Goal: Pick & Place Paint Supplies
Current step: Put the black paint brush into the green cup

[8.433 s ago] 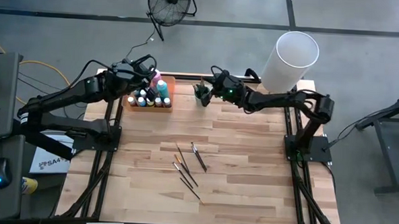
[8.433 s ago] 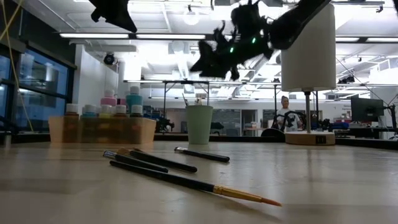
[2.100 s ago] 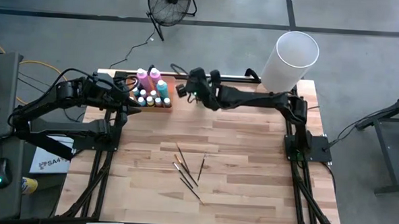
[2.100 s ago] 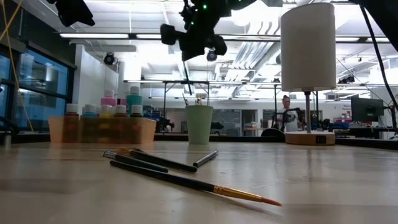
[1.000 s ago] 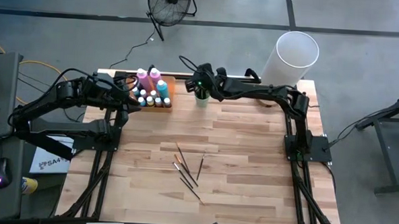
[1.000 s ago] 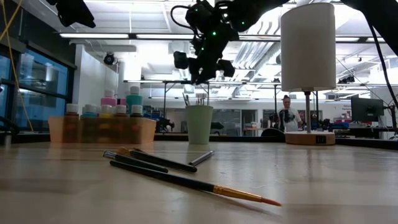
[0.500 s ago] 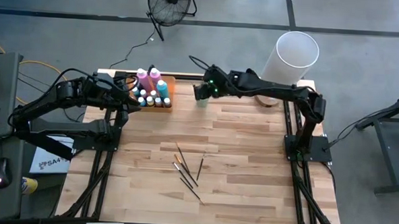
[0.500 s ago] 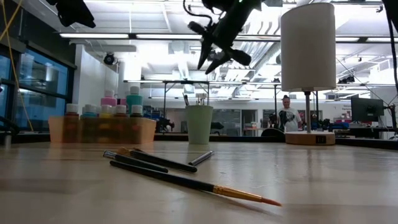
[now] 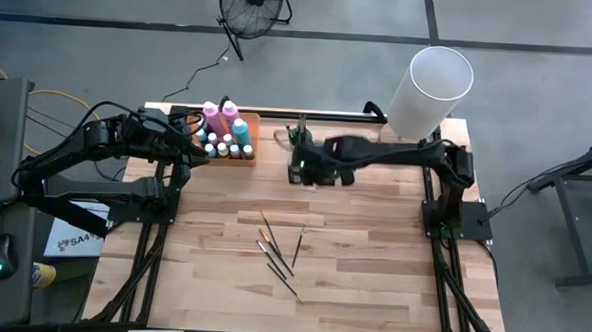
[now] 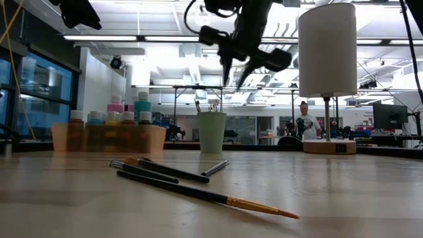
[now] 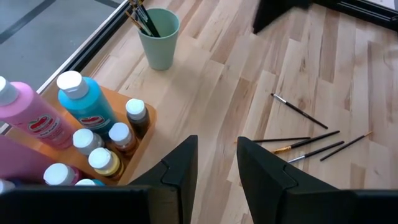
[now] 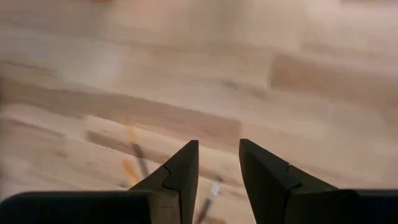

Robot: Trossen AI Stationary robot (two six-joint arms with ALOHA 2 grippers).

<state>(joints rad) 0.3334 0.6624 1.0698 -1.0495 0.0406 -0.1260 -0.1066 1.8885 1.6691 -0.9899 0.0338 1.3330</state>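
Observation:
Several thin dark-handled brushes (image 9: 277, 247) lie loose on the middle of the wooden table, one of them with an orange ferrule (image 10: 258, 206). More brushes stand in the green cup (image 9: 298, 138) at the far edge. Small capped paint bottles and taller pink and blue bottles (image 11: 87, 102) stand in the orange tray (image 9: 224, 141). My right gripper (image 9: 299, 170) hangs open in the air just on the near side of the cup, pointing down, and nothing is between its fingers (image 12: 180, 171). My left gripper (image 11: 214, 158) hovers open over the tray's left end.
A tall white cylinder on a round base (image 9: 432, 87) stands at the far right corner. The bare wood between the cup and the loose brushes gives free room. A person (image 10: 303, 119) shows far off in the room behind the table.
My right gripper has come away from above the green cup toward the table's near edge. It has rolled and tipped over until its fingers point steeply down.

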